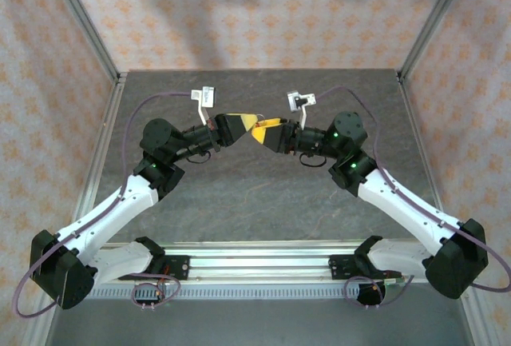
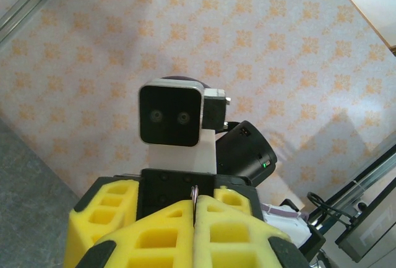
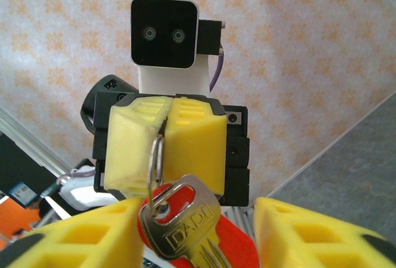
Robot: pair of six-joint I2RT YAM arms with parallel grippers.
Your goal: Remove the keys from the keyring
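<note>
The two grippers meet in mid-air above the table. My left gripper (image 2: 197, 218) (image 1: 242, 121) is shut on the thin metal keyring (image 2: 195, 195), whose edge pokes out between its yellow pads. In the right wrist view the keyring (image 3: 155, 156) hangs from those closed pads. A silver key (image 3: 182, 224) stamped DADI and a red key or tag (image 3: 238, 243) behind it hang on the ring. My right gripper (image 3: 198, 237) (image 1: 264, 131) is open. Its yellow fingers (image 3: 322, 237) stand on either side of the keys, with a gap on the right side.
The grey table top (image 1: 263, 194) lies below both arms, walled by patterned panels and metal posts. A rail (image 1: 255, 262) runs along the near edge between the arm bases. Cables loop off both arms.
</note>
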